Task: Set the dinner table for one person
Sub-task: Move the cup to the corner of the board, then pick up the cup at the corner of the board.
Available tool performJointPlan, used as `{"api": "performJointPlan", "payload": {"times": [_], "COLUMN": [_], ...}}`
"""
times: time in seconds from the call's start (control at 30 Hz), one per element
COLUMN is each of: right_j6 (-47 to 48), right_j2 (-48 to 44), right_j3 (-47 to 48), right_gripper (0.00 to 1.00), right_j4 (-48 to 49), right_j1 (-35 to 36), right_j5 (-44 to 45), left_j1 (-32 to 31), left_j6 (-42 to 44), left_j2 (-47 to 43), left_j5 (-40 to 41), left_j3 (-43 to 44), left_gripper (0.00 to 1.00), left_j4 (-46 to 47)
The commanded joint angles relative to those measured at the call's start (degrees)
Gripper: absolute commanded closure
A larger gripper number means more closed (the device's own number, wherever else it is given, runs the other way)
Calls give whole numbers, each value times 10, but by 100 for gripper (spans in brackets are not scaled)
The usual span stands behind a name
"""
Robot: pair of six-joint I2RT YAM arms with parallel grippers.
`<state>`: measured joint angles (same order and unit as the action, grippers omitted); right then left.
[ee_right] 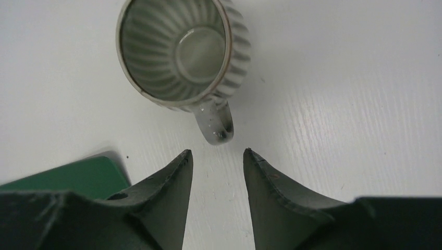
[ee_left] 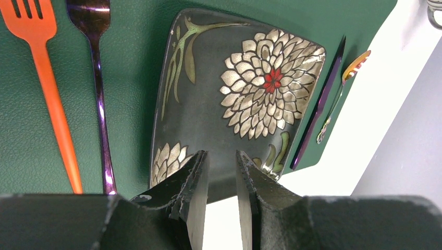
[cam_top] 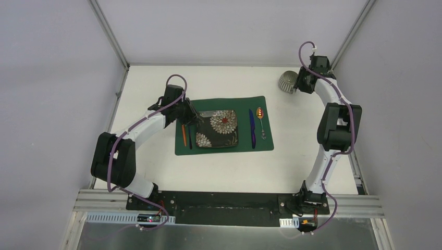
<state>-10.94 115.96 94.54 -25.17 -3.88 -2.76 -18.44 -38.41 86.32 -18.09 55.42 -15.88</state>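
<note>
**Dinner table** (cam_top: 224, 169) — white top, filling the overhead view, with both arms reaching over it.

**At centre:**
- green placemat (cam_top: 237, 102)
- dark floral plate (cam_top: 219, 129) on the placemat
- orange fork (ee_left: 54, 104) and purple fork (ee_left: 100, 104) to the left of the plate
- knife (cam_top: 252, 127) and gold-bowled spoon (cam_top: 261, 121) to its right

**Off the mat, far right:** ribbed mug (cam_top: 285, 82), with the right gripper (cam_top: 298, 83) just beside it.

**Right wrist view adds:** the jaws are spread and empty. The mug handle points at the gap and is clear of both fingers.

**Left wrist view adds:** the left gripper (ee_left: 221, 153) is over the plate's edge — jaws narrowly parted, nothing between them.
</note>
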Motion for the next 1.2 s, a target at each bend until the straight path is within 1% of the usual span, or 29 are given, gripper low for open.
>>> {"api": "performJointPlan", "payload": {"times": [0.0, 0.37, 0.57, 0.7, 0.9, 1.0, 1.17], "right_j6": [18, 16, 24, 33, 56, 72, 78], "right_j2": [-7, 10, 31, 43, 50, 46, 44], "right_j3": [16, 7, 16, 18, -1, -22, -58], "right_gripper": [55, 55, 55, 55, 56, 56, 56], "right_j4": [-30, -22, -24, -10, 53, 88, 153], "right_j1": [2, 8, 17, 18, 34, 38, 49], "right_j5": [6, -18, -15, -13, 24, 65, 81], "left_j1": [-5, -9, -9, -9, -9, -9, -9], "left_j6": [-6, -7, -7, -7, 0, 0, 1], "left_j2": [-21, -18, -18, -19, -14, -7, 3], "left_j5": [7, 11, 14, 14, 16, 14, 14], "left_j3": [1, -1, -3, -5, 1, 4, 8], "left_gripper": [74, 74, 74, 74, 74, 74, 74], "left_j4": [12, 12, 12, 11, 6, 6, 6]}}
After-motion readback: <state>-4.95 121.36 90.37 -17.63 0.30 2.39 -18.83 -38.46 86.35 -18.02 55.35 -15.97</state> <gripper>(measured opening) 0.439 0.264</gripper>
